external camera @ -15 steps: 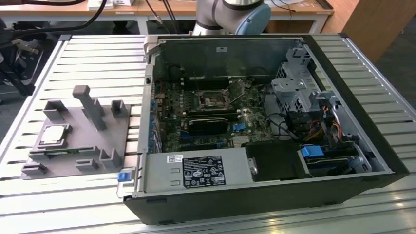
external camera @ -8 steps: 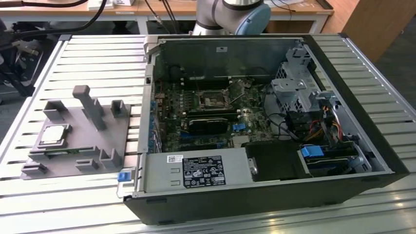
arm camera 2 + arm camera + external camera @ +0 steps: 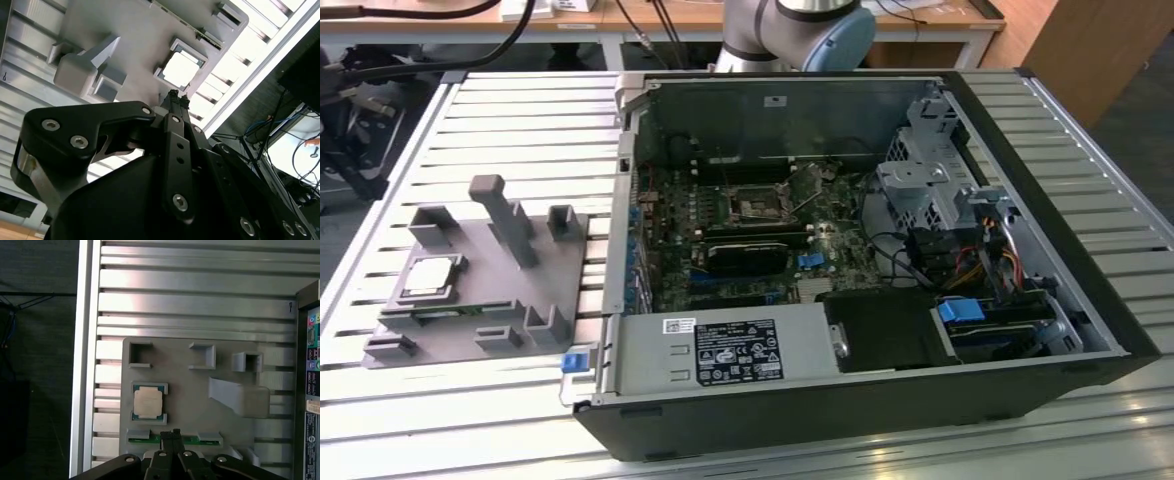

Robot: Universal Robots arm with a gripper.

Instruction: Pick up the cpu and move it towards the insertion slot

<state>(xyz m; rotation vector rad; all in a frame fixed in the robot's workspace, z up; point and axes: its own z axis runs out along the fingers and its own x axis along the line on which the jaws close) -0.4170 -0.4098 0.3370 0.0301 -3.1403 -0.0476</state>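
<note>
Your claw (image 3: 174,95) looms closest in the second wrist view, fingers drawn together at the tips with nothing between them. It hangs over the grey fixture plate (image 3: 190,390), near the plate's edge and just beside the recess where the cpu (image 3: 148,403) lies flat, untouched. The insertion slot (image 3: 758,205) sits well apart from the plate, inside the open computer case (image 3: 1067,250). You're at the approach step, I judge; a grasp calls for parted fingers centred over the chip.
</note>
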